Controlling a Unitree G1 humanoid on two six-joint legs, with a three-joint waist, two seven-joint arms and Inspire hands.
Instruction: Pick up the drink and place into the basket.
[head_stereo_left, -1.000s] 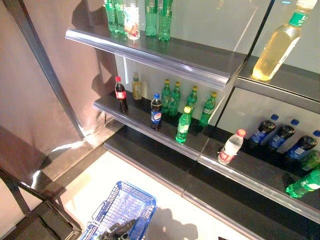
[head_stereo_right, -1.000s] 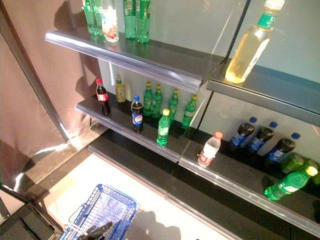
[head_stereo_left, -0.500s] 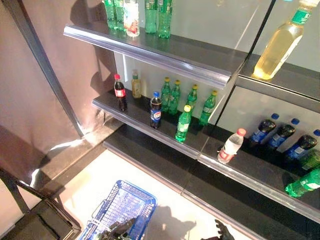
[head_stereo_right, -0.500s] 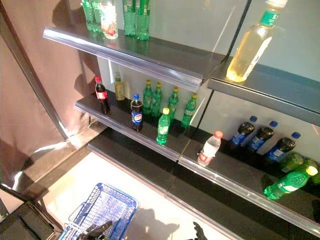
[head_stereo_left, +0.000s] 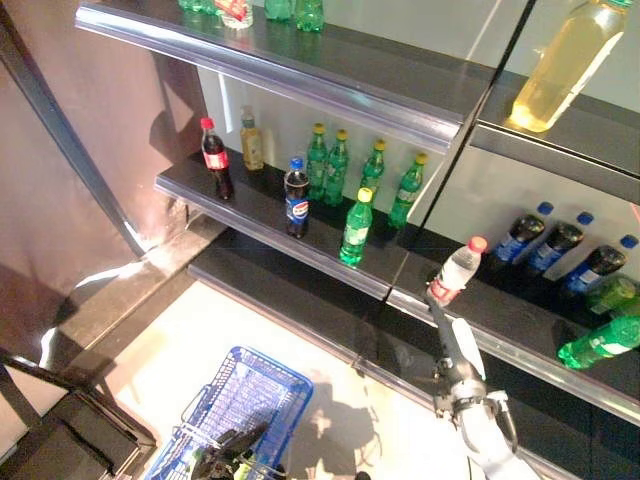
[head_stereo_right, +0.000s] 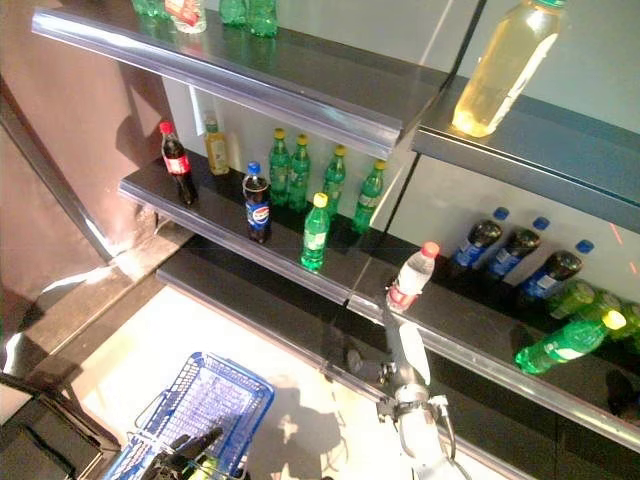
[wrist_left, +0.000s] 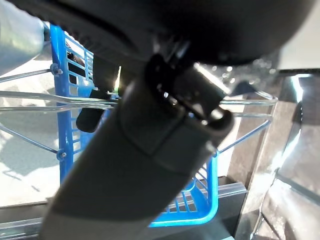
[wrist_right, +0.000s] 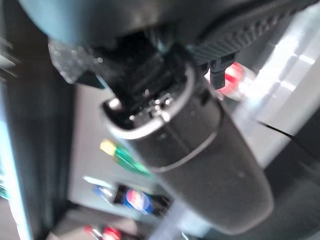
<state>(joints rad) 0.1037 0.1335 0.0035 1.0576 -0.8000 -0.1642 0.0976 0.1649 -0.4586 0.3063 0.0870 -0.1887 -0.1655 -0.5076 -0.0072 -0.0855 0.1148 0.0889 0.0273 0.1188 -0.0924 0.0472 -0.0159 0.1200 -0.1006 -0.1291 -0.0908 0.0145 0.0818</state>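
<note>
Reaching stage: the right hand (head_stereo_left: 452, 345) stretches up just below the clear red-capped drink (head_stereo_left: 451, 277) on the shelf (head_stereo_left: 520, 325); its fingers look straight, nothing held. Next, close around it. The left hand (head_stereo_left: 232, 452) grips the blue basket (head_stereo_left: 250, 385).

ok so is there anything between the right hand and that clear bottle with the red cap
Nothing shows between them. In the left eye view the right hand reaches up just under the red-capped clear bottle; contact cannot be judged.

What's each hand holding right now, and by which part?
Left hand is curled round the blue basket's wire handle. Right hand reaches toward the clear red-capped bottle; holds nothing.
</note>
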